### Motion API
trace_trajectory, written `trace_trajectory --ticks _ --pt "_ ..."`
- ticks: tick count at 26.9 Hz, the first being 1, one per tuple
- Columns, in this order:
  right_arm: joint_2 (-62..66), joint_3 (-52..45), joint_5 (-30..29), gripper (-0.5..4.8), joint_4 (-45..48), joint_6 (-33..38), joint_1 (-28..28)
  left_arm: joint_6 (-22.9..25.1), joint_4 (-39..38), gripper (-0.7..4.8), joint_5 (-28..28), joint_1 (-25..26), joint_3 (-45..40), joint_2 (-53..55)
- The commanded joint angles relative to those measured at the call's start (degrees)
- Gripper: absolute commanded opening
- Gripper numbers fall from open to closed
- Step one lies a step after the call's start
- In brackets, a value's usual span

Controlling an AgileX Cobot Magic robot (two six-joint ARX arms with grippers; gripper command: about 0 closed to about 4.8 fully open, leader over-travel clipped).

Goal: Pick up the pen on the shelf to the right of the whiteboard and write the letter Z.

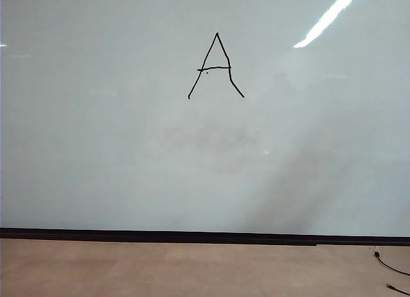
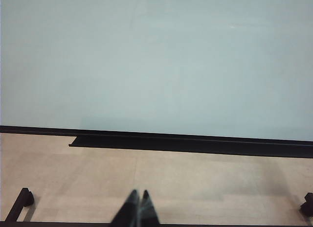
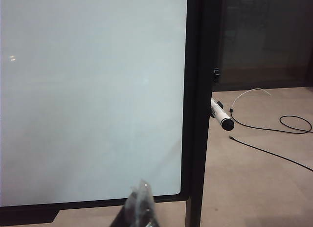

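The whiteboard (image 1: 128,150) fills the exterior view, with a black hand-drawn letter A (image 1: 216,66) high on it; no letter Z is in view. Neither gripper shows in that view. In the right wrist view the pen (image 3: 221,115), whitish with a dark end cap, juts out from the board's black right frame (image 3: 198,114); the shelf under it is hidden behind that frame. My right gripper (image 3: 142,186) is shut and empty, well short of the pen and nearer the board's lower corner. My left gripper (image 2: 139,193) is shut and empty, facing the board's lower edge.
A black ledge (image 2: 195,144) runs along the board's bottom. Cables (image 3: 293,124) lie on the tan floor beyond the right frame, with cable ends (image 1: 391,266) in the exterior view's corner. Black stand feet (image 2: 19,202) sit low in the left wrist view.
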Motion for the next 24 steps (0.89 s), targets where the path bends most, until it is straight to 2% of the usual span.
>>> trace_trajectory --ticks 1,13,17,20,24 --pt "0.0 0.3 -0.2 -0.04 0.9 0.1 0.0 0.2 0.5 -0.04 0.0 0.0 0.1 0.0" --pt "0.0 0.3 -0.2 -0.05 1.3 0.1 0.0 0.2 0.5 -0.04 0.0 0.0 0.1 0.0" --pt "0.0 0.3 2.2 -0.05 2.3 0.2 -0.3 0.2 0.5 -0.04 0.0 0.0 0.1 0.0" --pt "0.0 0.3 8.3 -0.05 2.3 0.2 -0.3 0.2 0.5 -0.05 0.0 0.0 0.1 0.0" --pt "0.0 0.3 19.8 -0.05 1.7 0.2 -0.3 0.2 0.6 -0.04 0.0 0.0 0.1 0.0"
